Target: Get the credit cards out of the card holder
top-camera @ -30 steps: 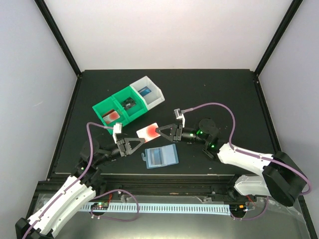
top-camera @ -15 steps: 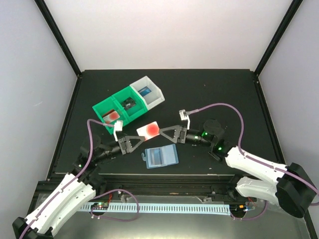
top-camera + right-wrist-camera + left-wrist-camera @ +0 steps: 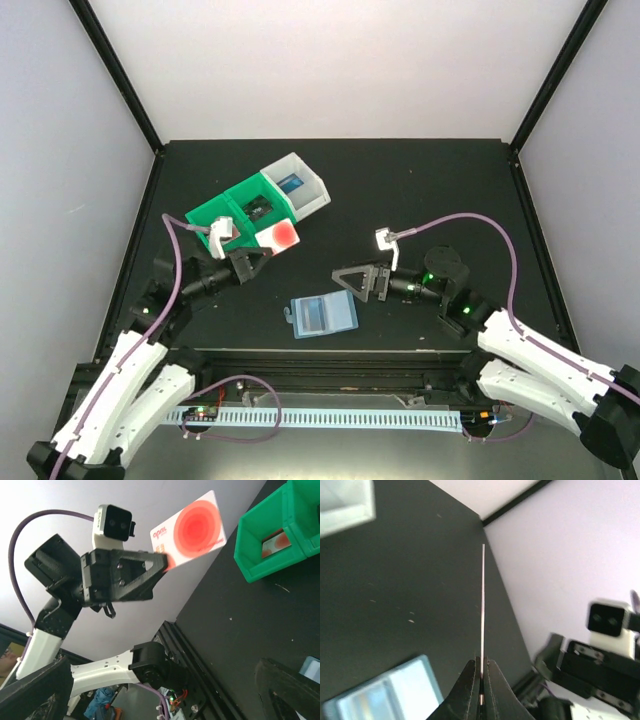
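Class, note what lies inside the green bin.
A dark card in one compartment, a red-marked card in the other. From above, the left arm partly hides that one.

The card holder [image 3: 323, 315] lies flat on the table [image 3: 420, 190] near the front edge. The bins [image 3: 205, 213] sit behind it to the left. The left gripper [image 3: 262, 250] holds a card [image 3: 283, 234] just before the bins, and the right gripper [image 3: 343, 285] hangs just right of the holder.

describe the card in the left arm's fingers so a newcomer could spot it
Find the row of green and white bins at the back left of the black table. Just in front of it, the left arm's fingers pinch one card by its corner, off the table. It is pale with a large round red mark, much like one of the cards lying in the bins.
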